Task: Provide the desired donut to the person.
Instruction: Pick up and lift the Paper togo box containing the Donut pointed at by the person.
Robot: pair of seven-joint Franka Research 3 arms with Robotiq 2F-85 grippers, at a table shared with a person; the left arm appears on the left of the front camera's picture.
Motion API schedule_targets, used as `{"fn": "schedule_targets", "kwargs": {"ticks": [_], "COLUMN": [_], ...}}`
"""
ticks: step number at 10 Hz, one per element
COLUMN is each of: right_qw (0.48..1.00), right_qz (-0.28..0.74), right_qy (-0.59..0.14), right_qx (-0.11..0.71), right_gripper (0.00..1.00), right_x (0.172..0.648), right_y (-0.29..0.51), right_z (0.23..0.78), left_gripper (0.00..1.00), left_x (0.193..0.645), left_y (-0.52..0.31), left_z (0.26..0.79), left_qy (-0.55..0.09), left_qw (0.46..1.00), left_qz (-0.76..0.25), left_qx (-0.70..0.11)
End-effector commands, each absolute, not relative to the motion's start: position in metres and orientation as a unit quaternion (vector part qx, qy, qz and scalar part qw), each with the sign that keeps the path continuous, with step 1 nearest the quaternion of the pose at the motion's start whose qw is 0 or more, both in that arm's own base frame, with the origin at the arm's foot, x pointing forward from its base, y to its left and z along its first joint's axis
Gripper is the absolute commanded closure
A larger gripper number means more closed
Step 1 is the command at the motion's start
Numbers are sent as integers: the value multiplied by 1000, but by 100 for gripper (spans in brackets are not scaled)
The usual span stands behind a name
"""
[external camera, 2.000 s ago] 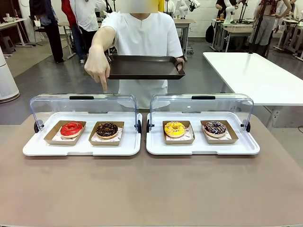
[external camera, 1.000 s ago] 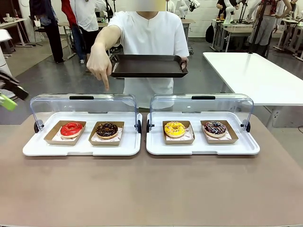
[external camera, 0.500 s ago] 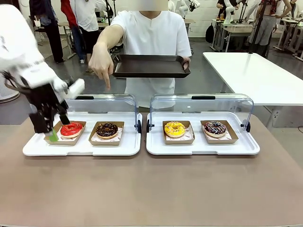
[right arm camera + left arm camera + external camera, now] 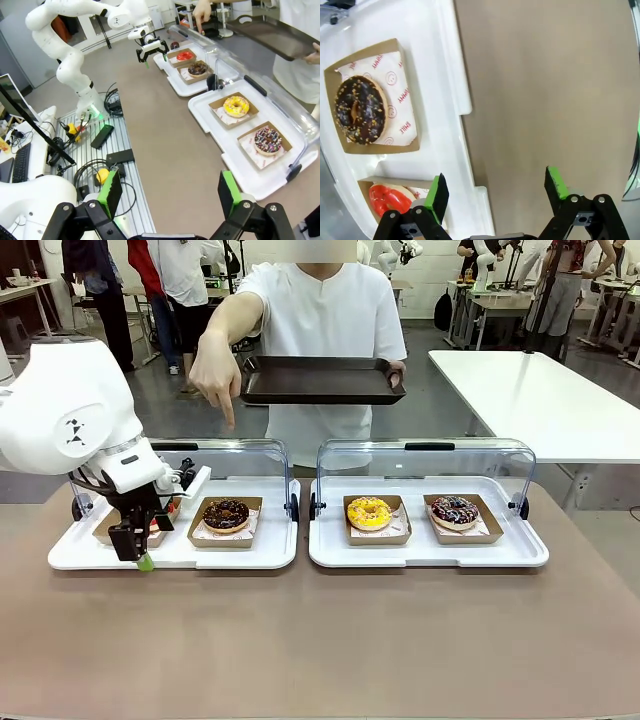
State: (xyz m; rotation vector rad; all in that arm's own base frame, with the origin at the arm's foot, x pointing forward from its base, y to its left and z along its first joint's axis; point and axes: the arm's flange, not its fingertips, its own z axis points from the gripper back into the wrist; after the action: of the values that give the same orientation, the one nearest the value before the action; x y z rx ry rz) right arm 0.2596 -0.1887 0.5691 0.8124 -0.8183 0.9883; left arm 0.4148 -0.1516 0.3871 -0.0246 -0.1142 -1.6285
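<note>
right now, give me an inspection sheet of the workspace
surface: brown table, bare in front of two white trays with clear lids raised
job's things: red donut, chocolate donut, yellow donut, sprinkled donut, each in a card holder; person's hand points down above the chocolate one; a dark tray is held ready
clutter: nothing seen
grippers: left gripper open over the tray's front edge by the red donut; right gripper open, away from the trays
cables: loose leads on the slatted base
surroundings: white table, people behind
</note>
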Motion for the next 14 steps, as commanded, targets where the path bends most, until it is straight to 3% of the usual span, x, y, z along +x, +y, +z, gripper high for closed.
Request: {"fn": "schedule_targets", "kwargs": {"ticks": [1, 7, 14], "right_qw": [722, 722, 722], "right_qz": [450, 450, 450], "right_qy": [-372, -372, -372], "right_qx": [371, 371, 371], "right_gripper": [0, 0, 0], "right_x": [260, 260, 260], "right_y": [-189, -189, -189], "right_z": [569, 569, 569], "left_gripper": [0, 0, 0], "left_x": [414, 414, 470], "left_y": [-151, -151, -182], "left_z": [385, 385, 361], "left_qy": [-40, -46, -43], "left_qw": [679, 682, 686], "left_qz": [-733, -730, -727], "left_qx": [-7, -11, 6]}}
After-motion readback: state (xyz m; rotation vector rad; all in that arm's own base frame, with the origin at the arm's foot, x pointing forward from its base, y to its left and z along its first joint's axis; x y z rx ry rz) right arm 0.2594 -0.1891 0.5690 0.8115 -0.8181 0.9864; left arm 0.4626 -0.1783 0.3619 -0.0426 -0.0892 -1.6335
